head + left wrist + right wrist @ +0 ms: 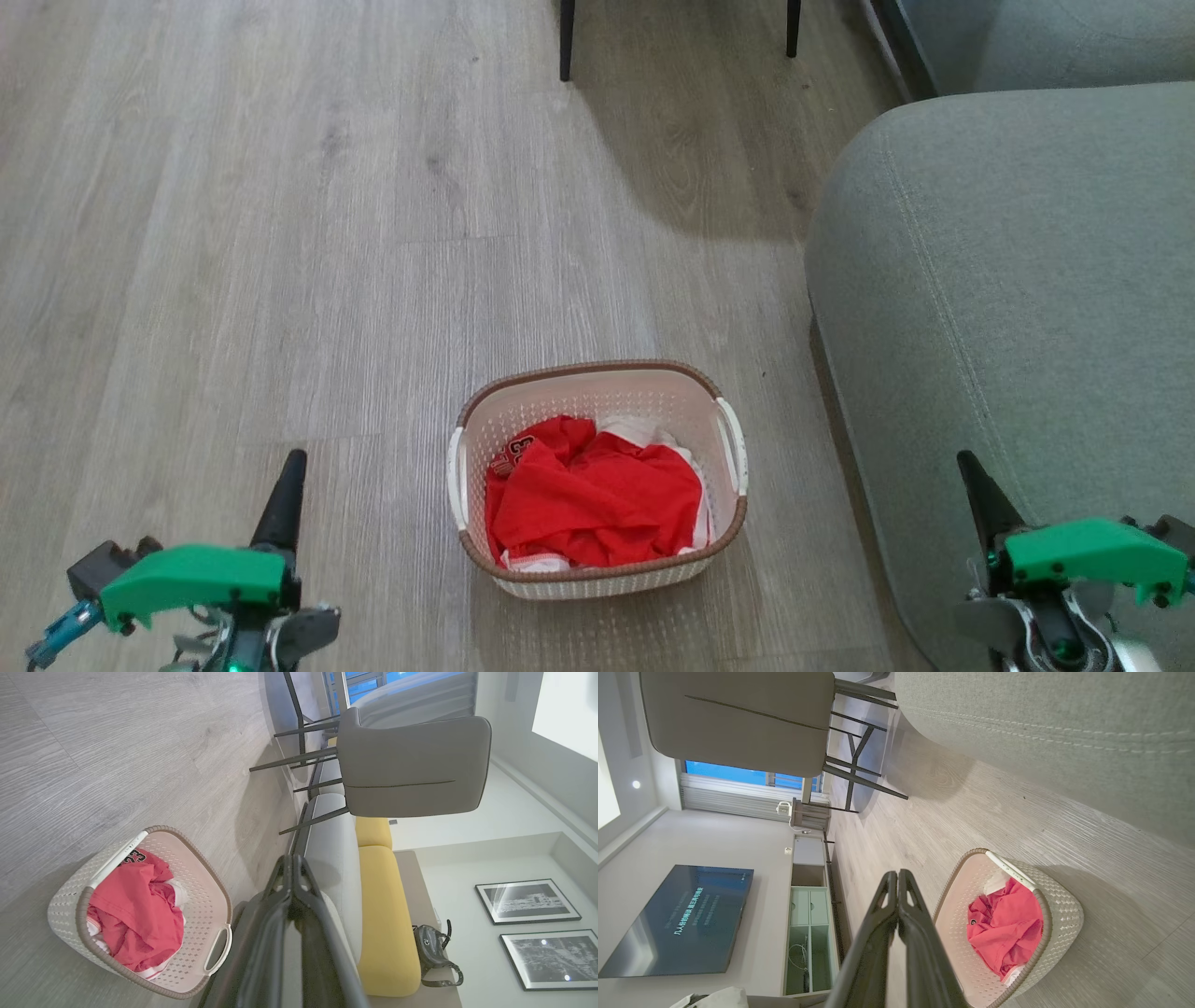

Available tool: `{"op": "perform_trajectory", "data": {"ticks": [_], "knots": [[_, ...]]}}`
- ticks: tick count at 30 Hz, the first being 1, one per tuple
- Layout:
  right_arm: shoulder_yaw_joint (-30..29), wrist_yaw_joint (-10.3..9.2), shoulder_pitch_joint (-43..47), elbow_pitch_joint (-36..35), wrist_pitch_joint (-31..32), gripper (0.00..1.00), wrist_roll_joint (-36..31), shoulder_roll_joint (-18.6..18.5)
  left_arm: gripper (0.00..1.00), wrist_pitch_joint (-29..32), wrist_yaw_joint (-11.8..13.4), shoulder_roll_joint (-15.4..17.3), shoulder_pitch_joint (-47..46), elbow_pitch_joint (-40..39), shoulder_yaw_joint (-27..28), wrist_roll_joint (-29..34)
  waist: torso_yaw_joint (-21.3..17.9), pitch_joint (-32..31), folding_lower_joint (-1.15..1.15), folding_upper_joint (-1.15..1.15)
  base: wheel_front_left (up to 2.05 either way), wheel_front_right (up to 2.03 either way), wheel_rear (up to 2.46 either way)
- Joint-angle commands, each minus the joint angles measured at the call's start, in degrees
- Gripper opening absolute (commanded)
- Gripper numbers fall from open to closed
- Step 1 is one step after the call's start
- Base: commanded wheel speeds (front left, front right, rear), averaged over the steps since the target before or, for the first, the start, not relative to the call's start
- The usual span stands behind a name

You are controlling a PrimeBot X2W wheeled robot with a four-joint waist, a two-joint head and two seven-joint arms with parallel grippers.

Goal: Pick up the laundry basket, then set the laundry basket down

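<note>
The laundry basket (597,569) stands on the wooden floor, cream-white and perforated with a brown rim and white side handles, holding red and white clothes. It also appears in the left wrist view (65,905) and the right wrist view (1059,914). My left gripper (288,476) hovers to the basket's left, shut, with nothing in it. My right gripper (971,476) is off to the basket's right, over the sofa's edge, shut and empty too. Their joined fingertips show in the wrist views (292,858) (896,875).
A grey sofa (1008,308) stands close on the basket's right. Dark chair legs (566,42) rise at the far end of the floor. A grey chair (411,765), yellow cushions (387,914) and a TV (686,919) lie further off.
</note>
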Motion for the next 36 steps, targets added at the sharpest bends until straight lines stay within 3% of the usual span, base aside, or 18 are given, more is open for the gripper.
{"op": "perform_trajectory", "data": {"ticks": [1, 22, 36], "knots": [[0.41, -0.06, -3.55, -1.69, 0.63, 0.00, 1.55, -1.17, 0.00, 0.43, -0.74, 0.86, -3.34, -1.71, 2.18, -1.61, 0.00, 0.01, 0.00, 0.00, 0.00, 0.00, 0.00], [-1.82, -0.08, -4.88, -1.08, 4.44, 0.00, 15.05, -1.15, 0.00, 4.20, -2.88, 0.89, -5.84, -1.37, 4.68, -15.75, -0.11, 0.28, 0.00, 0.00, 0.00, 0.00, 0.00], [-2.10, -0.08, -4.90, -1.06, 4.67, 0.00, 14.82, -0.95, 0.00, 4.34, -2.88, 0.77, -5.85, -1.36, 4.86, -15.60, -0.11, 0.28, 0.00, 0.00, 0.00, 0.00, 0.00]]}}
